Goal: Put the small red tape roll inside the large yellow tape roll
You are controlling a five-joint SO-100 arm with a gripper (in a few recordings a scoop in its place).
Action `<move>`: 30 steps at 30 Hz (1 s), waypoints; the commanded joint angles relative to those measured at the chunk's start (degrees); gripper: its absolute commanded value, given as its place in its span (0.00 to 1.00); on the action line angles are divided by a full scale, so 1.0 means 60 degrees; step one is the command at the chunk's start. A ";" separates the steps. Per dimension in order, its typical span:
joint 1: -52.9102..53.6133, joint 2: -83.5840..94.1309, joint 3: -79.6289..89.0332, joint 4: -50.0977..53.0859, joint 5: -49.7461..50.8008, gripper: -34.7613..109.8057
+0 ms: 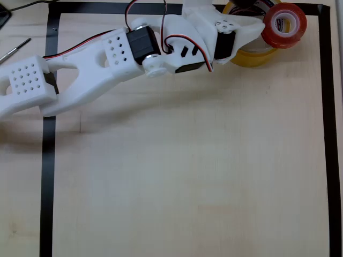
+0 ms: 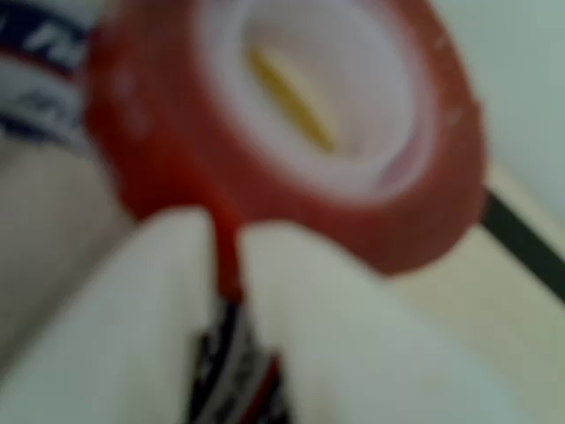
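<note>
In the overhead view your white arm point(image 1: 134, 53) reaches from the left edge across the top of the frame, and the gripper point(image 1: 261, 28) ends in the upper right, where it is clamped on the small red tape roll point(image 1: 284, 24). You can see that roll tilted, its white core facing up toward the camera, sitting above the right-hand part of the large yellow tape roll point(image 1: 256, 55), which lies on the pale wooden table point(image 1: 187, 176) partly hidden under the wrist. Whether the red roll touches the yellow one you cannot tell from here. The black tape border point(image 1: 333, 134) runs just right of both rolls. In the wrist view, which is blurred, the two white fingers point(image 2: 132, 300) meet on the red roll's wall point(image 2: 265, 177), with a thin strip of red pinched between them; a sliver of yellow point(image 2: 291, 93) shows through the red roll's opening, and printed blue lettering sits at the upper left of the frame.
</note>
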 commanded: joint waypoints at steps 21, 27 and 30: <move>-0.0454 0.1626 -0.1304 0.0088 -0.0835 0.24; -0.0220 0.1436 -0.1289 -0.0806 -0.1216 0.24; -0.0044 0.1406 -0.1172 -0.1025 -0.1216 0.24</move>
